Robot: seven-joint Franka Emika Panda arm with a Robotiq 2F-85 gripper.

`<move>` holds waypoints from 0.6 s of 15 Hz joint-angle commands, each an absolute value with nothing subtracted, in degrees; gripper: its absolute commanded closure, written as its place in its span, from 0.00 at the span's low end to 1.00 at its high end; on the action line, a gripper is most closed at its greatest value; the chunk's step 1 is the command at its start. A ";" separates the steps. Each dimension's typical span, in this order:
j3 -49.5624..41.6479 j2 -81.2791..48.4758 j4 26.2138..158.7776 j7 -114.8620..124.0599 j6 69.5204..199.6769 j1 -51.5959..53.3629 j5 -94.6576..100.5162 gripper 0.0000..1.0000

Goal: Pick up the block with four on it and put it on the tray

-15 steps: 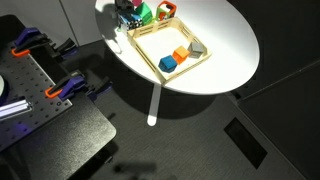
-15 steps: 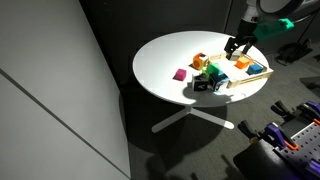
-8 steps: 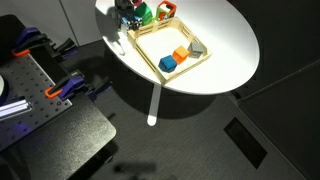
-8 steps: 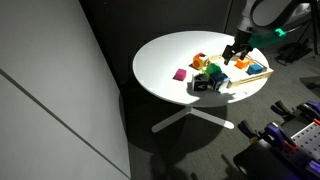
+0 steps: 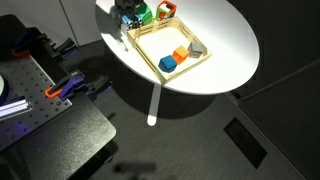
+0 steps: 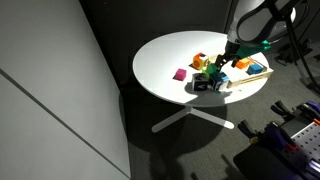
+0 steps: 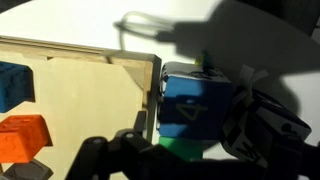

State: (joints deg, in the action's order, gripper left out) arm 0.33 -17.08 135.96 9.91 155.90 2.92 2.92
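Observation:
The block with four on it (image 7: 195, 105) shows a blue face with a pale 4 in the wrist view. It stands on the white table just outside the corner of the pale wooden tray (image 7: 154, 80), with a green block (image 7: 180, 148) against it. In an exterior view it sits at the tray's near corner (image 6: 204, 85). My gripper (image 7: 185, 140) is open, its dark fingers on either side of this block and not touching it. It hangs over the block cluster in one exterior view (image 5: 127, 12) (image 6: 223, 67). The tray (image 5: 143, 55) (image 6: 252, 78) lies beside the cluster.
The tray holds a blue cube (image 5: 167, 63), an orange block (image 5: 180, 53) and a grey block (image 5: 196, 46). A pink block (image 6: 181, 74) and an orange block (image 6: 199, 60) lie on the round white table (image 6: 165, 55). A clamp-covered workbench (image 5: 40, 90) stands nearby.
My gripper has moved down and across from the tray's far side towards the block cluster at the tray's corner. The blocks have not moved.

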 commanded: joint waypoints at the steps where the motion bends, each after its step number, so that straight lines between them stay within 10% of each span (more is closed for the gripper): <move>1: -1.39 -21.16 132.40 11.66 155.93 5.11 4.58 0.00; 9: -4.79 -27.30 128.41 13.43 155.87 9.44 6.63 0.00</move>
